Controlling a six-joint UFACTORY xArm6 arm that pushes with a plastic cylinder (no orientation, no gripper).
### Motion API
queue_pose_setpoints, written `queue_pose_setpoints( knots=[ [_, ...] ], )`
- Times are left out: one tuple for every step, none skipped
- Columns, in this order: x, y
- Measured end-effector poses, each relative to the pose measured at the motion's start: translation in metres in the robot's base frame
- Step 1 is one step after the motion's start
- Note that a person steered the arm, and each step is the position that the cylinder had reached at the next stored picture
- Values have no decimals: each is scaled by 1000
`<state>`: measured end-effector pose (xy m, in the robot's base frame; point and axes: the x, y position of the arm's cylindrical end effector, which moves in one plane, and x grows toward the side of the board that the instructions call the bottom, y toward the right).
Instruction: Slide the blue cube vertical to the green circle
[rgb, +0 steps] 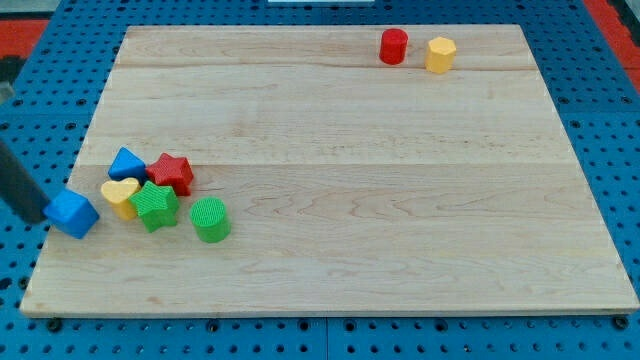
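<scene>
Altogether eight blocks, one blue cube (73, 213) corner-on, no long axis, rod tip (46, 217) touching, grasping nothing.

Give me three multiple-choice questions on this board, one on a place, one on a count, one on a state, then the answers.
1. Where is the blue cube?
A. the board's left edge
B. the view's top right
C. the board's middle

2. How many green blocks are there?
A. one
B. two
C. three

3. My tip is
A. against the blue cube
B. by the red cylinder
C. out of view

Answers: 1 A, it overhangs the left edge. 2 B, a green star and a green circle. 3 A, the rod's end meets the cube's left side.
</scene>
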<state>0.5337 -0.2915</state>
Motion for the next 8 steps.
queue_pose_setpoints(
  knots=[
    [41,14],
    [25,40],
    [-42,19],
    [-23,21],
    [-45,-12],
    [-85,4],
    [-118,125],
    [-112,109]
  ],
)
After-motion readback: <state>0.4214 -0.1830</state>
